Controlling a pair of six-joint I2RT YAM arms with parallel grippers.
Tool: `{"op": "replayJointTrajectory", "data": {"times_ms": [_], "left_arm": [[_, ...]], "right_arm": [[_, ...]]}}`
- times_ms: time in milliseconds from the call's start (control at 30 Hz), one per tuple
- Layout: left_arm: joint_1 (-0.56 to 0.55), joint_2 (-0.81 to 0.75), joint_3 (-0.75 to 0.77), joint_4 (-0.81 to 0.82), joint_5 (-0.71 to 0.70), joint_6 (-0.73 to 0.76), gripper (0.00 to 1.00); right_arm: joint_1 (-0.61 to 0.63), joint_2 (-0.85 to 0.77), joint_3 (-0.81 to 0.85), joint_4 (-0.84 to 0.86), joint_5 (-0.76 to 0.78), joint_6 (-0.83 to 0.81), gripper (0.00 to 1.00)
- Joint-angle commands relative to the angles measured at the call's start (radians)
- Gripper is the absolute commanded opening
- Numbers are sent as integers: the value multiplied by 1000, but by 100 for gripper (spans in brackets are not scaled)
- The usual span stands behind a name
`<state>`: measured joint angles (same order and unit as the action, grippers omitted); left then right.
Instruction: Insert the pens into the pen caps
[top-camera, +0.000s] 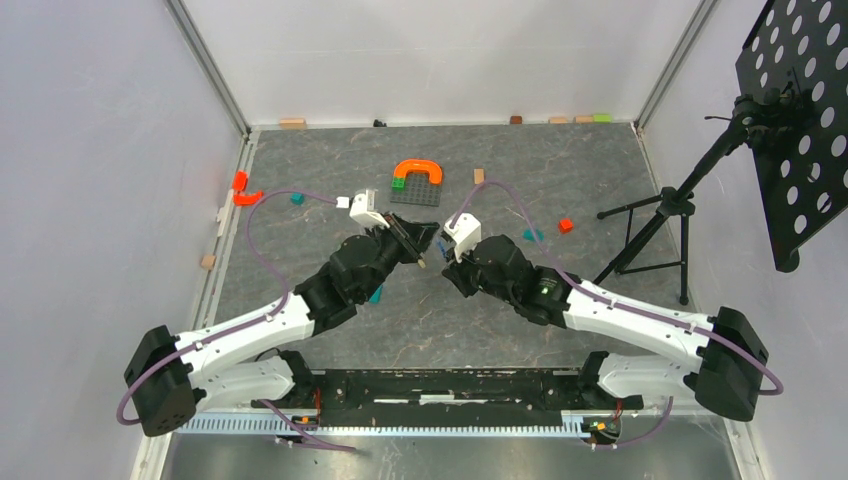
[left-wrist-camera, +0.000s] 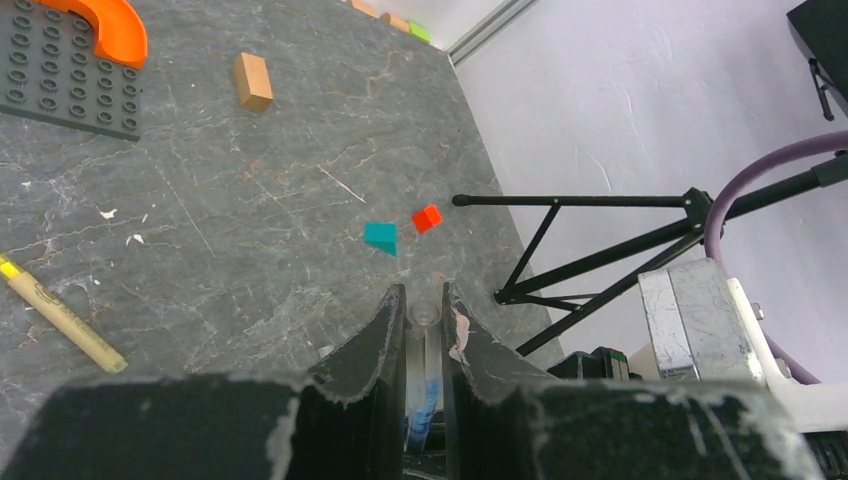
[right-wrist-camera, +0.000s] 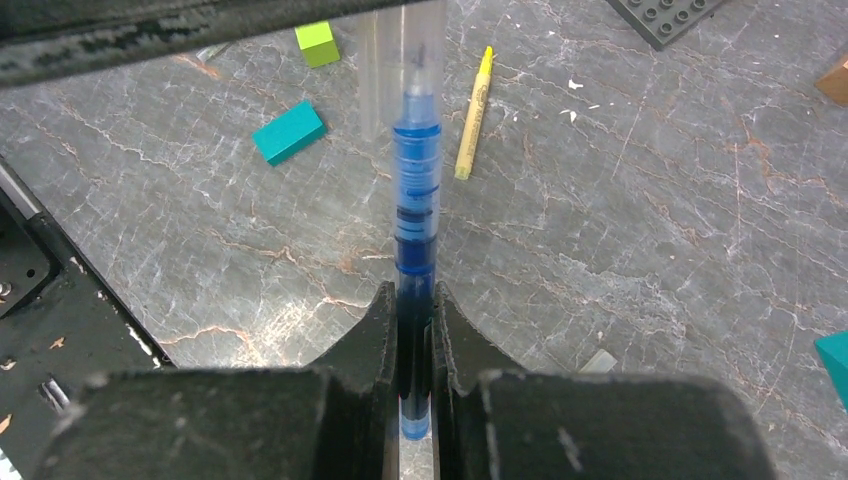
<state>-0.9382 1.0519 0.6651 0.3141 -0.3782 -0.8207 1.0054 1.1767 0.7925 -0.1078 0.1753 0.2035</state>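
The right gripper (right-wrist-camera: 417, 300) clamps the blue translucent plastic pen (right-wrist-camera: 415, 190). The left gripper (left-wrist-camera: 425, 305) pinches the clear plastic cap (right-wrist-camera: 380, 80) above the grey marbled table (right-wrist-camera: 650, 250), with the pen tip just inside. Push straight along their shared axis, without tilting.

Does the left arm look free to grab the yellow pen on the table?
Probably not: the left gripper is shut on the clear cap, meeting the blue pen in the right gripper. Nothing lies over the yellow pen.
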Motion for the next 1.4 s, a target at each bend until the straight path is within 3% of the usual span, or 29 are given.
{"op": "replayJointTrajectory", "data": {"times_ms": [0, 200, 333, 467, 633, 733, 933, 1167, 1367], "left_arm": [[-20, -9, -2, 15, 3, -77, 2], [-20, 0, -98, 278, 111, 52, 2], [-20, -5, -152, 450, 260, 119, 2], [-19, -35, -130, 417, 425, 165, 2], [-20, -63, -170, 536, 556, 159, 2], [-18, -54, -137, 521, 682, 167, 2], [-18, -52, -152, 619, 794, 132, 2], [-19, -45, -164, 704, 970, 152, 2], [-20, -68, -177, 651, 907, 206, 2]], "right_arm": [[4, -17, 47, 92, 9, -2, 0], [1, -50, 54, 150, -170, 59, 0], [-17, -79, 57, 166, -290, 99, 0], [-59, -131, 44, 183, -396, 126, 0], [-86, -175, 26, 250, -566, 159, 0], [-89, -188, 29, 268, -663, 141, 0], [-96, -240, 30, 333, -835, 122, 0], [-172, -266, 48, 341, -879, 161, 0], [-246, -266, 14, 422, -844, 298, 0]]}}
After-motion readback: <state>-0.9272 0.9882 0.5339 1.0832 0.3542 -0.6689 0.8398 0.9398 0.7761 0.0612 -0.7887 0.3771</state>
